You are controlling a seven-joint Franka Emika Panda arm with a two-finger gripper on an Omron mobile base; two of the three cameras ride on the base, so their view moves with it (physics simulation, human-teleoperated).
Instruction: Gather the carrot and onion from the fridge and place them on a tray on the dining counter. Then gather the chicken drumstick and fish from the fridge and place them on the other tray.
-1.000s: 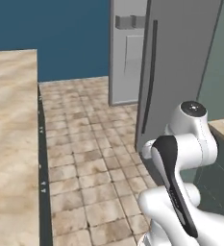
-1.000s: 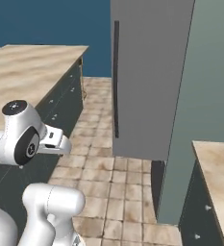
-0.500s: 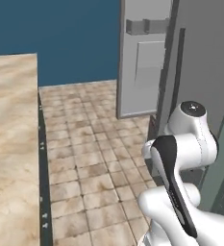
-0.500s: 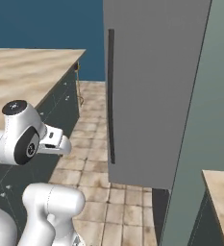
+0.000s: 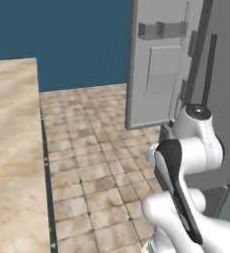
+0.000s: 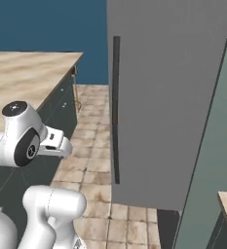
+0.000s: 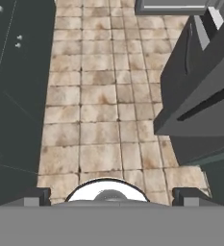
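At the far left of the left base view a beige stone-patterned counter runs away from the camera, its long axis along the tiled floor beside it. Right of the floor stands the grey fridge, upright, its long axis vertical; a dark vertical handle runs down its nearer face, and a panel with a small shelf-like ledge shows on the farther section. The white arm rises in front of the fridge at lower right. In the right base view the counter lies left with dark cabinet fronts below, the arm is folded at lower left, and the fridge fills the middle and right, door open, its dark handle vertical. In the hand view the gripper points down at the floor, finger tips set wide apart, holding nothing; dark cabinets lie left, the fridge right. Carrot, onion, drumstick, fish and trays cannot be located.
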